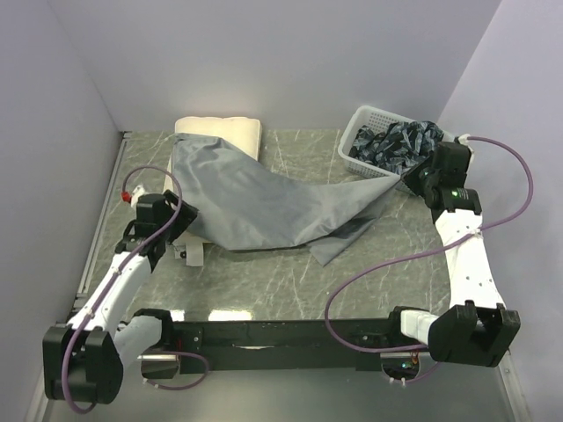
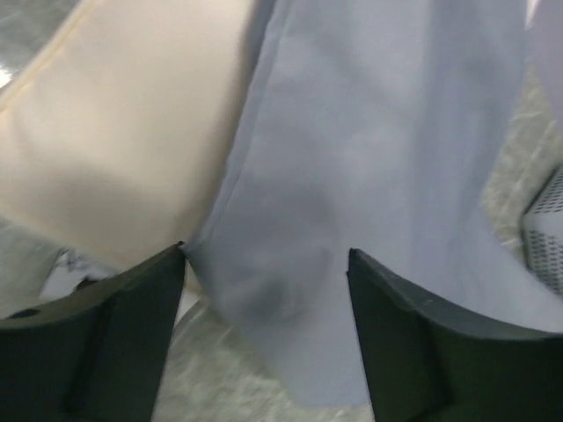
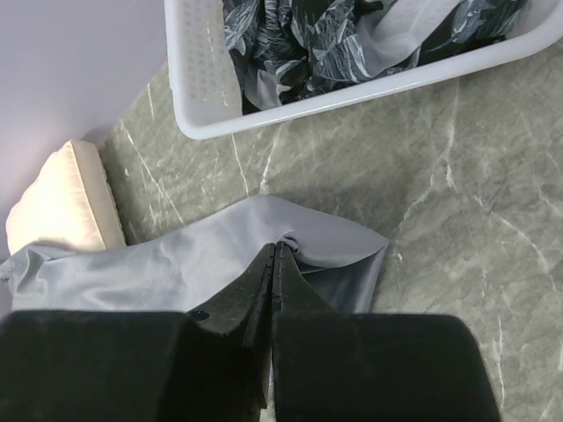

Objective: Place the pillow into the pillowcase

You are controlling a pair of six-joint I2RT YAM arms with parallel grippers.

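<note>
The cream pillow [image 1: 222,132] lies at the back left of the table, its near part covered by the grey pillowcase [image 1: 264,202]. The pillowcase stretches from there to the right. My right gripper [image 1: 406,182] is shut on a bunched corner of the pillowcase [image 3: 334,242], with its tips [image 3: 277,251] pressed together on the fold. My left gripper [image 1: 192,244] sits at the case's near left edge. In the left wrist view its fingers [image 2: 114,334] stand wide apart. A hanging grey lobe of the pillowcase [image 2: 352,176] lies between them, unpinched, and the pillow [image 2: 114,132] is to its left.
A white perforated basket [image 1: 363,115] holding dark patterned cloth [image 1: 396,141] stands at the back right, just beyond my right gripper; its wall [image 3: 202,79] shows in the right wrist view. A small red-tipped part [image 1: 129,195] is mounted on my left gripper. Walls close in the left, back and right sides.
</note>
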